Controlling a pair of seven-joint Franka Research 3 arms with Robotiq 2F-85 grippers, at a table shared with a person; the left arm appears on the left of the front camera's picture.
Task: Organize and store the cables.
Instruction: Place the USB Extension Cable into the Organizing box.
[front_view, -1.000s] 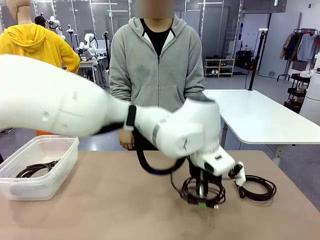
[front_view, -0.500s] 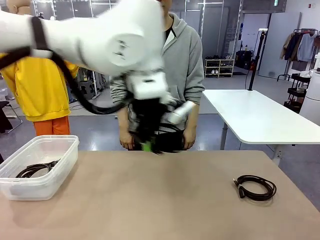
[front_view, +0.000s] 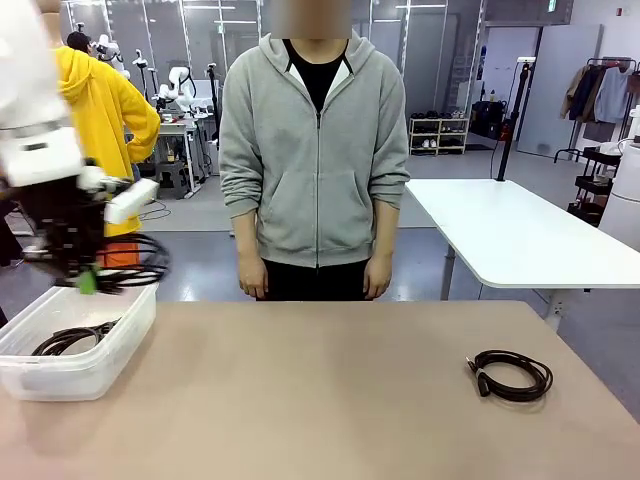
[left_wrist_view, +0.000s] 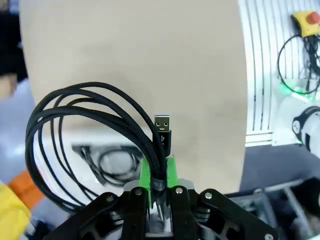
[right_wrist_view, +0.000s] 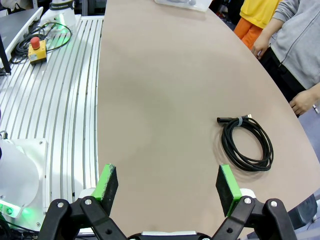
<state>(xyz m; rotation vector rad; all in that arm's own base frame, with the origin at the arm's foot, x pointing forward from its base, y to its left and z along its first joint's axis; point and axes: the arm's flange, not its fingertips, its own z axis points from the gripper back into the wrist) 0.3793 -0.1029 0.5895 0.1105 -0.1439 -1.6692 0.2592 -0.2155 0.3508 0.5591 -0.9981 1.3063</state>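
Observation:
My left gripper (front_view: 85, 282) hangs at the far left above the clear plastic bin (front_view: 118, 345), shut on a coiled black cable (front_view: 135, 262). In the left wrist view the green pads (left_wrist_view: 145, 176) pinch that cable (left_wrist_view: 95, 115), its USB plug (left_wrist_view: 162, 124) sticking up, and the bin (left_wrist_view: 75, 137) lies below with another coil (left_wrist_view: 114, 162) inside. That stored cable (front_view: 70, 338) rests on the bin's floor. A third coiled cable (front_view: 513, 375) lies on the table at the right. My right gripper (right_wrist_view: 162, 184) is open above the table, this cable (right_wrist_view: 247, 143) ahead and to its right.
A person in a grey hoodie (front_view: 315, 150) stands at the far edge, hands down by the sides. A white table (front_view: 520, 235) stands behind at the right. An emergency-stop box (right_wrist_view: 34, 47) sits on the ribbed rail beside the table.
My left arm lifted a coiled cable from the table's right middle and swung it left across the table, to above the bin. The cable at the right stayed put.

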